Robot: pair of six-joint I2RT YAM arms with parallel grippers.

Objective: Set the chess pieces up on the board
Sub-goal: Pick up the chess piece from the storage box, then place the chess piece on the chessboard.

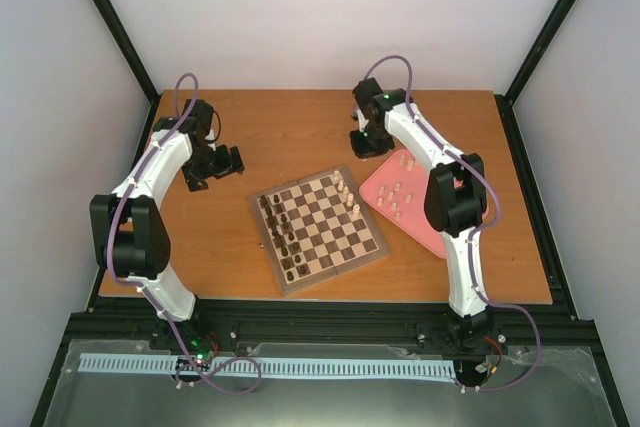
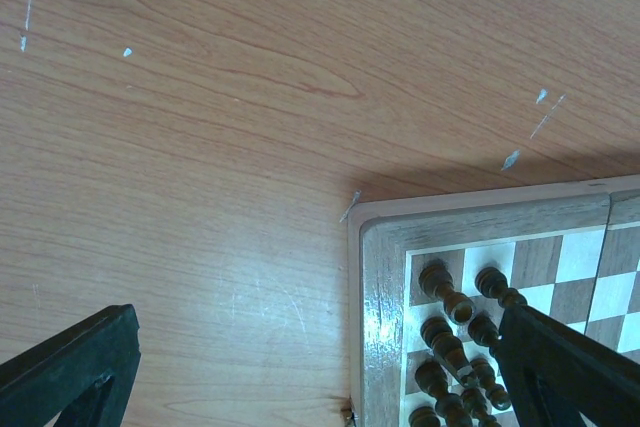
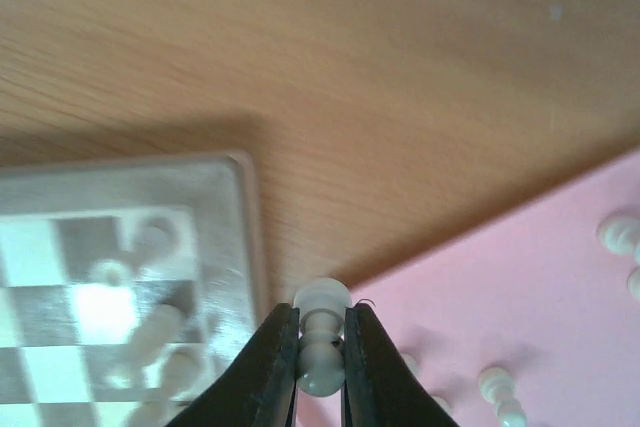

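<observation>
The wooden chessboard [image 1: 318,230] lies mid-table. Dark brown pieces line its left side, and a few pale cream pieces [image 1: 345,190] stand by its far right edge. More pale pieces [image 1: 398,195] lie on the pink tray [image 1: 425,232]. My right gripper [image 1: 362,144] hangs above the gap between board and tray. In the right wrist view it [image 3: 322,347] is shut on a pale pawn [image 3: 324,302], with the board's corner [image 3: 235,237] to the left. My left gripper [image 1: 222,164] is open and empty off the board's far left corner [image 2: 385,277].
In the left wrist view, the dark pieces [image 2: 450,322] stand close to my right finger [image 2: 570,367]. Loose pale pieces [image 3: 497,387] lie on the tray [image 3: 540,287] below my right gripper. Black frame posts stand at the table's edges.
</observation>
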